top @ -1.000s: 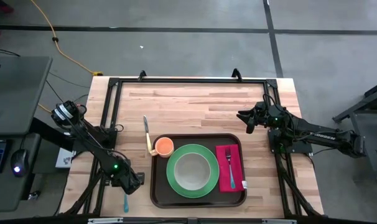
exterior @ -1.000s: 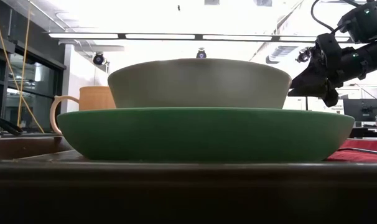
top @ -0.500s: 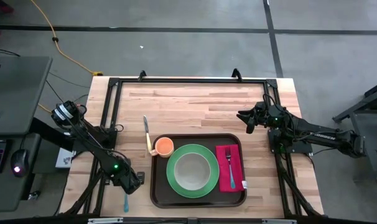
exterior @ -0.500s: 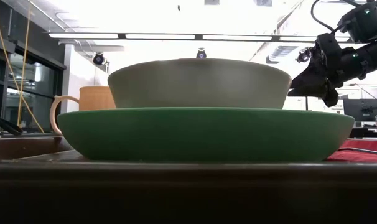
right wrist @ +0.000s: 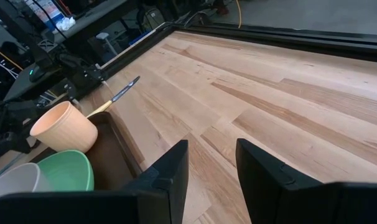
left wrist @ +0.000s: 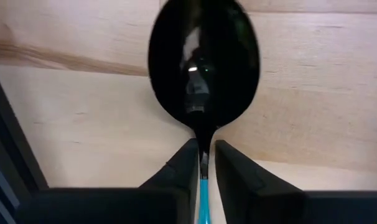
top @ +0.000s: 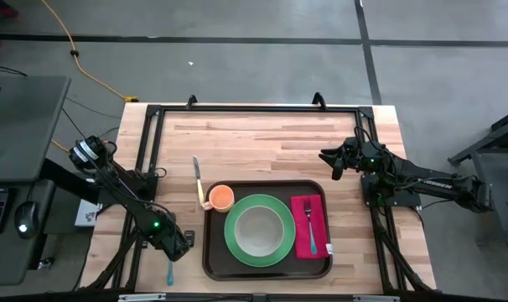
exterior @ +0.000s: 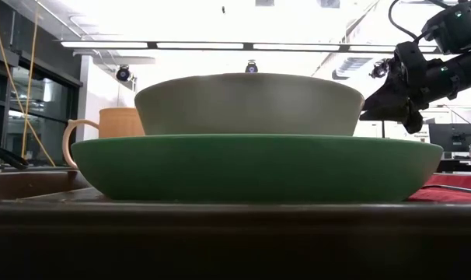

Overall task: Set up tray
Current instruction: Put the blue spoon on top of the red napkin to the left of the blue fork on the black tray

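The tray (top: 267,264) is lying at the counter's (top: 262,143) near edge, carrying a green plate (top: 260,231) with a bowl (top: 260,230), an orange cup (top: 221,198), and a fork (top: 308,220) on a napkin (top: 309,226); beside it, the left tool (left wrist: 203,163) has been narrowing and is now pinching the spoon (left wrist: 203,59), readying it for the tray; the right tool (right wrist: 211,163) is hovering apart, moderately wide, empty.
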Action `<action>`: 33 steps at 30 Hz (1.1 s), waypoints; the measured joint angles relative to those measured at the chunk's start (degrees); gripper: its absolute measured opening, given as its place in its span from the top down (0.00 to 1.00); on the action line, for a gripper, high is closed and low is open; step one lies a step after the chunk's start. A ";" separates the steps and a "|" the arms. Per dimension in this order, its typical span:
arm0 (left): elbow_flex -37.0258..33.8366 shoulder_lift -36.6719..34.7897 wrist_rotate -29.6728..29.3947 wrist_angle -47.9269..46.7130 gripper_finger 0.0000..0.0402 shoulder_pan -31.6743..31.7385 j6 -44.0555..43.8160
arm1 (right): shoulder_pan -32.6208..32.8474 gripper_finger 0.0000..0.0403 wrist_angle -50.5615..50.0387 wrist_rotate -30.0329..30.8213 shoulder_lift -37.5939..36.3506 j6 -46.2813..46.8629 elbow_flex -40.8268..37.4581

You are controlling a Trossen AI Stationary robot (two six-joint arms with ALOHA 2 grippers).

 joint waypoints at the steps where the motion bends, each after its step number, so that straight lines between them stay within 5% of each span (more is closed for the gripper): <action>1: 0.00 0.00 -0.05 -0.02 0.80 0.00 -0.01 | 0.00 0.72 0.00 -0.02 0.00 0.02 0.00; 10: 0.00 -0.02 -0.87 -0.46 0.92 0.00 -0.10 | 0.00 0.72 0.00 -0.02 0.00 0.04 0.00; 33: -0.41 -2.64 -3.74 -1.04 0.92 0.00 -2.04 | 0.00 0.72 0.02 -0.02 0.00 0.04 0.00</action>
